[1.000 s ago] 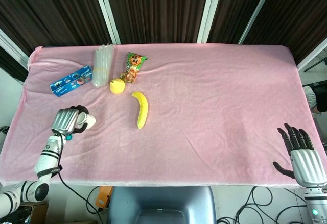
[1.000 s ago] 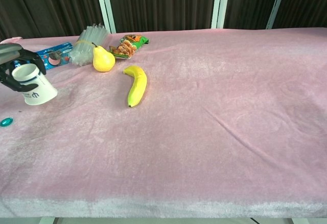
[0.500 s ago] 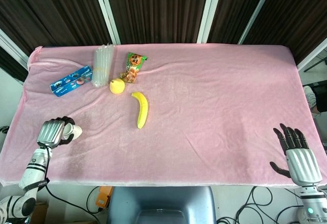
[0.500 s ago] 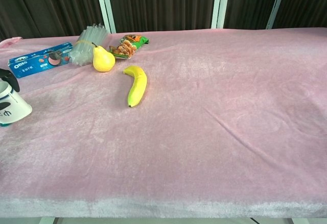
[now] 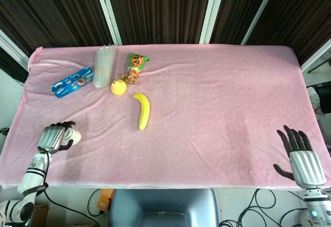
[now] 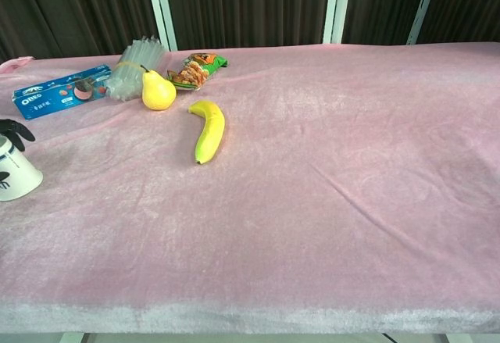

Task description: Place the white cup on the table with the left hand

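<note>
The white cup (image 5: 75, 136) is near the front left corner of the pink table (image 5: 217, 108), and my left hand (image 5: 52, 138) holds it with dark fingers curled around it. In the chest view the cup (image 6: 16, 176) shows at the far left edge, slightly tilted, low against the cloth, with fingertips (image 6: 16, 129) over its rim. Most of that hand is cut off there. My right hand (image 5: 302, 157) hovers at the front right corner, fingers spread, holding nothing.
A banana (image 5: 143, 110) lies in the left middle, with a yellow pear (image 5: 118, 87) behind it. A snack packet (image 5: 135, 67), a bundle of clear straws (image 5: 102, 65) and a blue biscuit box (image 5: 72, 81) sit at the back left.
My left hand has carried the cup left and toward the front edge, and lower to the cloth. The right hand has barely shifted.
</note>
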{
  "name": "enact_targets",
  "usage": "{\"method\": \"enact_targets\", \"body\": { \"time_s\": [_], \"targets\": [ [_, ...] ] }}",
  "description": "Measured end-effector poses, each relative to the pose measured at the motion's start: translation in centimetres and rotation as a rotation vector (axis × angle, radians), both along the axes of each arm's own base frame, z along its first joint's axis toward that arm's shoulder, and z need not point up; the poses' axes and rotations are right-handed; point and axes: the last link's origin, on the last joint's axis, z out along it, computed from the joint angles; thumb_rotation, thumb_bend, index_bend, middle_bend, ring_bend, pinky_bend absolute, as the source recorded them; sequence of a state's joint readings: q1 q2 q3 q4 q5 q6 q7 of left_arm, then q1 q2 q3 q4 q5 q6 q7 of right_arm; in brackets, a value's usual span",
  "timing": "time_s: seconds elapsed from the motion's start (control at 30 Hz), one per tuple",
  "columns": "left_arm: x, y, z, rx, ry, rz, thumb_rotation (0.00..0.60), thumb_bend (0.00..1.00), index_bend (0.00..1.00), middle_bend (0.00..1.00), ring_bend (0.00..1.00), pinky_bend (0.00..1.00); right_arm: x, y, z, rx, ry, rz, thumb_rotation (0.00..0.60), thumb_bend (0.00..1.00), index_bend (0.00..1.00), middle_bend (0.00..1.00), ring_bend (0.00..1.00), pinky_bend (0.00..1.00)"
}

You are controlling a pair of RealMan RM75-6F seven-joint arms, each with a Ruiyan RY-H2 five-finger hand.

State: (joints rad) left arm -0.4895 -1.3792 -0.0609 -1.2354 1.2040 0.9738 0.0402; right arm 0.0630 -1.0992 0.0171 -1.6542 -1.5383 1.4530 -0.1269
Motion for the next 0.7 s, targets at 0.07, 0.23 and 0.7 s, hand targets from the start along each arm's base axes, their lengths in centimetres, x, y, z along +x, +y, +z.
{"method": "enact_targets", "body": {
  "time_s": [0.07,0.23,0.7],
  "targets": [
    [0.0,-0.1,0.2,0.002,-0.004,-0.002,0.6,0.39,0.0,0.0,0.01,0.19,0.0,0.0,0.0,0.0,0.0,0.0,0.6,0.28,0.0,0.0,0.0,0.0],
    [0.3,-0.7,1.0,0.034,-0.031,-0.017,0.6,0.38,0.0,0.0,0.0,0.16,0.0,-0.1,0.0,0.0,0.004,-0.004,0.6,0.28,0.0,0.0,0.0,0.0],
    [1.2,-11.7,5.7,0.214,-0.118,-0.255,0.6,0.39,0.0,0.0,0.0,0.07,0.1,0.5,-0.2,-0.006,0.022,0.003,0.6,0.28,0.0,0.0,0.0,0.0]
  ]
}}
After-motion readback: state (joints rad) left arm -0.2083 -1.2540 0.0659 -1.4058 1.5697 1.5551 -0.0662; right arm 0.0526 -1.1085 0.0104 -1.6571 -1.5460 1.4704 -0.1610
